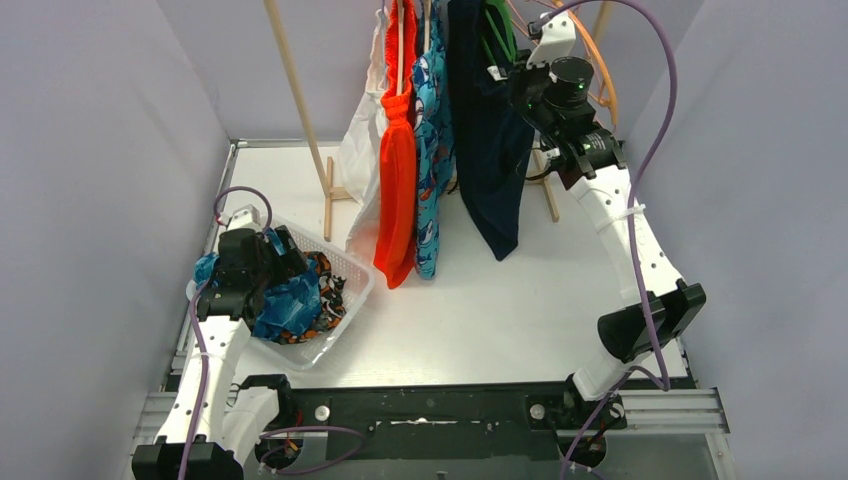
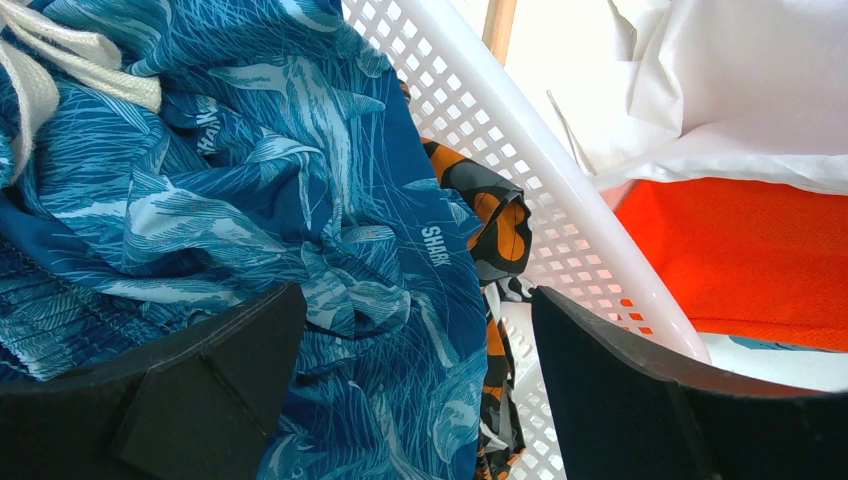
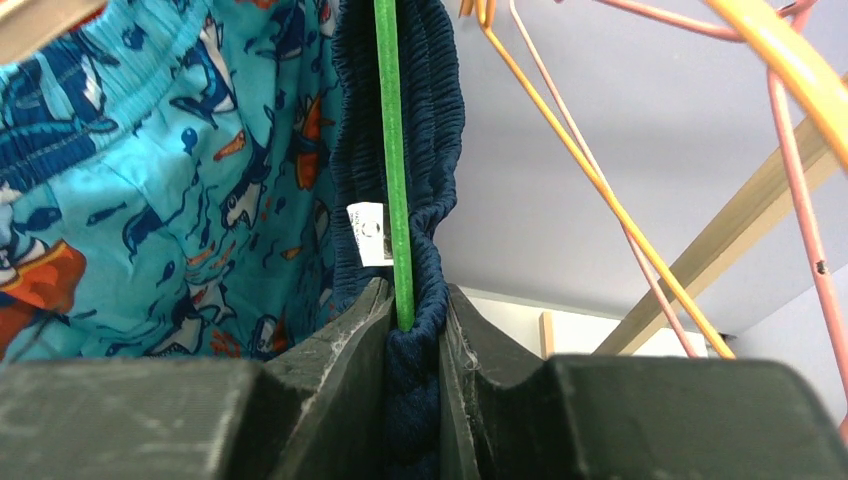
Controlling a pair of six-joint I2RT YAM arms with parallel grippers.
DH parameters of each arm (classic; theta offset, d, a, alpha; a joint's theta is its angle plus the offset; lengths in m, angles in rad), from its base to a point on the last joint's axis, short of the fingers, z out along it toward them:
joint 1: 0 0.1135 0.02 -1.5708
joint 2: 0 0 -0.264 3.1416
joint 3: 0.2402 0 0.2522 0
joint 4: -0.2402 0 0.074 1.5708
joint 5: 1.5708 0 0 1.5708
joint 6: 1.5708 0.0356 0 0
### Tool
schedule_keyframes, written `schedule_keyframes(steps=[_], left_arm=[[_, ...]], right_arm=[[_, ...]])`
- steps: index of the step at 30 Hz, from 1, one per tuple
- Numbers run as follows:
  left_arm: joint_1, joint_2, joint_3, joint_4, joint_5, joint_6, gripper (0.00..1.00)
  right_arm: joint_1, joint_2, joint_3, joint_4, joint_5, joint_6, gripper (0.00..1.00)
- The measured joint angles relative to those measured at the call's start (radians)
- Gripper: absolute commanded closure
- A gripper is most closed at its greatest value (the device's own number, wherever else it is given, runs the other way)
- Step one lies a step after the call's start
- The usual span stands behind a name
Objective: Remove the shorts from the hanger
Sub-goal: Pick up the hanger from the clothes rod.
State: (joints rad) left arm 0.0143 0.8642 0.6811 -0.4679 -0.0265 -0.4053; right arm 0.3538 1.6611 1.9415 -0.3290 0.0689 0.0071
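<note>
right pincer (image 3: pixel 415 325): clenched on the gathered waistband of the navy shorts (image 3: pixel 430 110), with the green hanger (image 3: pixel 390 150) wire nipped in the same bite.

judgement: fabric soft, light, limp. the elastic waistband bunches thick and gives a firm hold, so that is the place to take it. the wire needs to leave the bite or the hanger will likely come along. cloth may drag on the wire rather than slip.

navy shorts hang at the end of the rack (image 1: pixel 300 90) nearest the right arm. teal shark shorts (image 1: pixel 432 170) next along the rack, orange shorts (image 1: pixel 398 190) after those, then a white hanging thing (image 1: pixel 360 150), kind unclear.

left pincer (image 2: pixel 418 305): released, fingers wide, over the basket (image 2: pixel 520 150) on the surface (image 1: pixel 500 300) near the rack's foot. in it: blue patterned shorts (image 2: pixel 250 200) on top, camouflage shorts (image 2: pixel 500 225) beneath.

count: shorts five, three on the rack, two off it. basket one. bare wire hangers (image 3: pixel 600 190) on the rack beside the navy pair, at least two.
</note>
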Motion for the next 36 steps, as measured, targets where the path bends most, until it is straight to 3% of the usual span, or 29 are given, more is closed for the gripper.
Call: schedule_keyframes(steps=[10,19,28,36], left_arm=[[0.0,-0.004,0.0,0.0,0.0,0.0,0.16],[0.0,-0.012,0.0,0.0,0.0,0.0,0.16],[0.0,-0.02,0.0,0.0,-0.006,0.0,0.16],[-0.001,-0.059,0.0,0.002,-0.003,0.0,0.16]], right_arm=[[-0.002,-0.006,-0.007,0.077,-0.005,0.06,1.0],[0.004,-0.134,-0.101,-0.029,0.004,0.089,1.0],[0.013,-0.402,-0.313,-0.166,-0.071,0.129,1.0],[0.015,-0.783,-0.746,-0.283,-0.097,0.235,1.0]])
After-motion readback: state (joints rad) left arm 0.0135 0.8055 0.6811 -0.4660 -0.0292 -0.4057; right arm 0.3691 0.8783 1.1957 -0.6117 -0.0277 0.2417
